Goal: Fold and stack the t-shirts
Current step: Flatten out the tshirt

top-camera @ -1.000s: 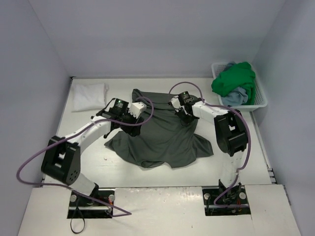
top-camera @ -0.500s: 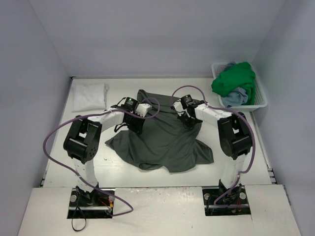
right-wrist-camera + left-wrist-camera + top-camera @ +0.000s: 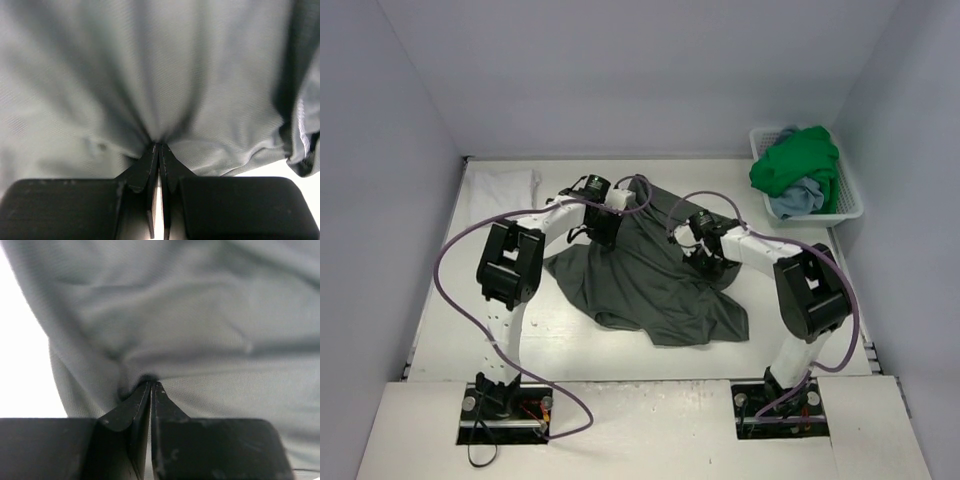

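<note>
L pincer (image 3: 151, 385) & R pincer (image 3: 159, 145) each clamped on a pinch of the olive-grey t-shirt (image 3: 655, 290), cloth bunched at both tips, prob. to spread it flat for folding.

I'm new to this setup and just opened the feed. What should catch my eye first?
A dark olive-grey t-shirt sprawls crumpled mid-table, with the left gripper and right gripper both pinched shut on its cloth. At the far right, a white basket holds a bright green t-shirt.
</note>
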Motion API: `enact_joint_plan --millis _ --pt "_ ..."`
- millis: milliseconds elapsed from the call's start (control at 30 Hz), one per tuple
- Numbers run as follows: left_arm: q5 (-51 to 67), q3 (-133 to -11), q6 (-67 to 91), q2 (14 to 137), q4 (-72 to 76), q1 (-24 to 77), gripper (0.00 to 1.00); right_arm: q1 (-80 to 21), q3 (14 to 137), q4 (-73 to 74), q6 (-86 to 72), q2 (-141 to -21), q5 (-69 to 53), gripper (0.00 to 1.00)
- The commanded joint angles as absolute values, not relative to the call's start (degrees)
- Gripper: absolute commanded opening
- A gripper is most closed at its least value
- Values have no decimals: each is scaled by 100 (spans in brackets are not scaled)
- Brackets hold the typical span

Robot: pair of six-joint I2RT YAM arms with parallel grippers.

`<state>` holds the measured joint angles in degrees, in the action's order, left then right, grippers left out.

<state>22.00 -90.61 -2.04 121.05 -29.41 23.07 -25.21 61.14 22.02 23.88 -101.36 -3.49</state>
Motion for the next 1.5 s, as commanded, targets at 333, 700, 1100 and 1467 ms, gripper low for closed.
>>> enact_joint_plan --millis 333,700,1100,1467 --pt "1775 -13005 290 14280 -4780 1529 36 -3981 6442 2514 1969 -9931 -1089 0" --pt "2118 -12958 396 13874 -4696 1336 58 -3833 6847 2347 1925 -9398 -1098 9" --pt "2971 -10575 9 11174 -4676 1424 60 -3094 6566 1987 2364 -9351 -510 10" --pt "3270 -8660 -904 9775 -4869 1826 60 -2830 6591 1398 2575 -10203 439 35"
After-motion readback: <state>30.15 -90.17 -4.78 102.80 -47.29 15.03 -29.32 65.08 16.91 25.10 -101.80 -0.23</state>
